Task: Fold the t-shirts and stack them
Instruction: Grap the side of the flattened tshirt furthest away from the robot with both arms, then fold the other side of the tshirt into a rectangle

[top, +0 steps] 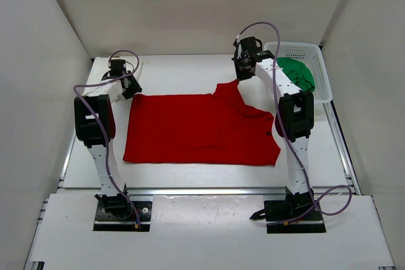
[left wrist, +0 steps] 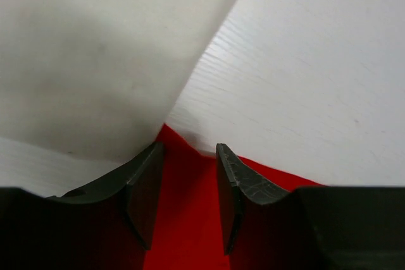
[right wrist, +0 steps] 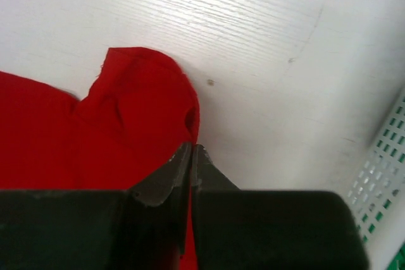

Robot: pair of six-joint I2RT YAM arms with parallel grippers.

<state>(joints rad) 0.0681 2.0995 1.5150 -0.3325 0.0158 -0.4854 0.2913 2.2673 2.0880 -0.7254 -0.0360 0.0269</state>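
The right end effector [right wrist: 192,151] is clenched on a sleeve edge of the red t-shirt [top: 196,131], while the left end effector [left wrist: 188,156] sits released astride its corner.

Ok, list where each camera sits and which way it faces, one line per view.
Top: above and behind, looking down on the table; the left arm and right arm show whole, bases nearest.
Left wrist: on the left arm, looking low along the table at a corner of the red t-shirt; the left tool shows, open.
Right wrist: on the right arm, looking down at the shirt's sleeve and the basket; the right tool shows, shut on the sleeve.
Shared: all three see the red t-shirt; top and right wrist also the basket.
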